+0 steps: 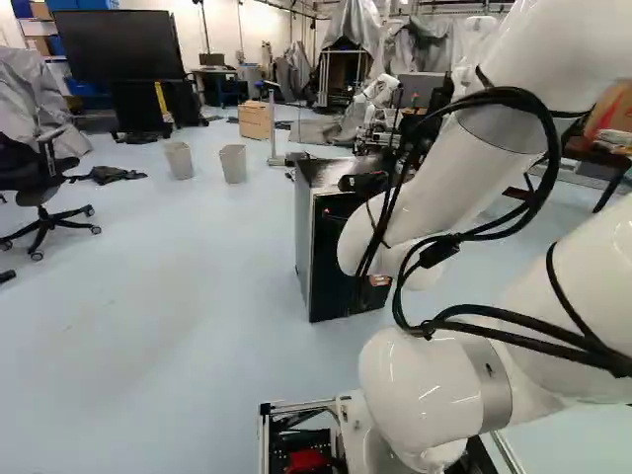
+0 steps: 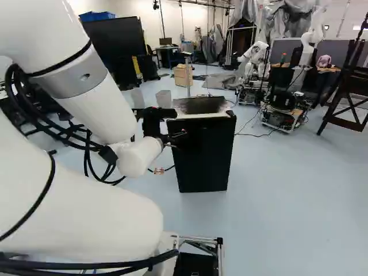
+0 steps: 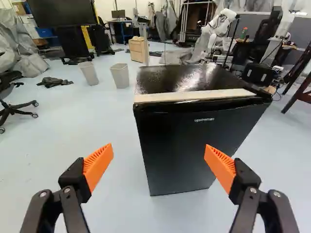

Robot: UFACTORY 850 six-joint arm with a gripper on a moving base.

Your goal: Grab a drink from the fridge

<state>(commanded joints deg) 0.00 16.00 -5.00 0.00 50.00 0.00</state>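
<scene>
Fingers [image 3: 99, 164] are standing wide apart, gripping nothing. Black mini fridge [image 3: 175, 80] is sitting on the floor [image 3: 87, 126] ahead of them, door [image 3: 170, 150] closed. Drink isn't showing, presumably waiting inside. Reading this as approach, door-opening still pending. No handle is showing on the smooth front, so main risk is slipping off the door's edge, or shoving the fridge if we're pressing too square. Door could be swinging into the arm [image 2: 106, 109] if the base is sitting too close. Cables [image 1: 507, 96] are looping loose, risking a snag during a wide pull.
</scene>
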